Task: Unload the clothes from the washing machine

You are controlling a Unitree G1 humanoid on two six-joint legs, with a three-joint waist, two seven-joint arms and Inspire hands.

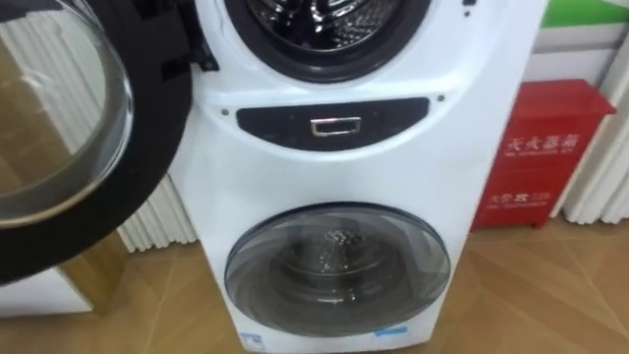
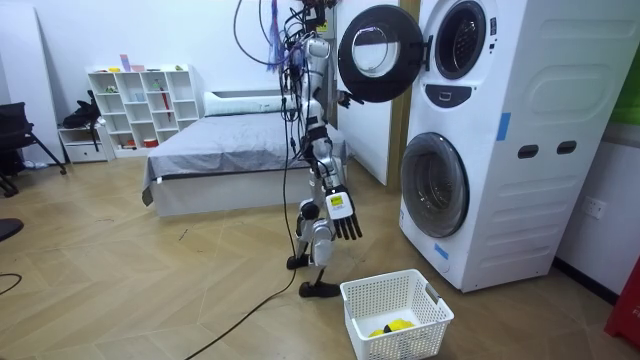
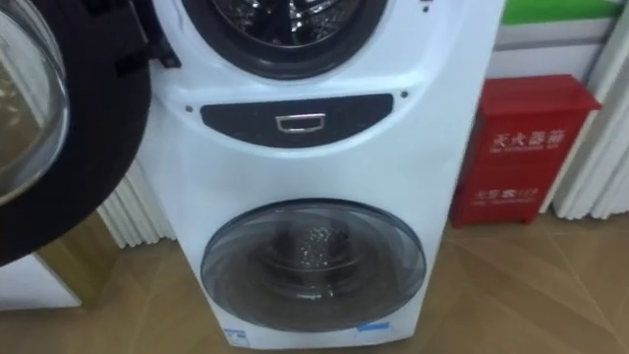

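I see the right robot hand (image 2: 342,215) hanging by the hip, fingers straight and slightly spread, tall white stacked washing machine (image 1: 334,167) just ahead of it, round black-rimmed glass door (image 2: 380,52) open above it, small yellow bundle (image 2: 397,324) below it in a white lattice plastic basket (image 2: 378,282), drum contents unclear

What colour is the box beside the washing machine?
The box is red, clearest in the right eye view.
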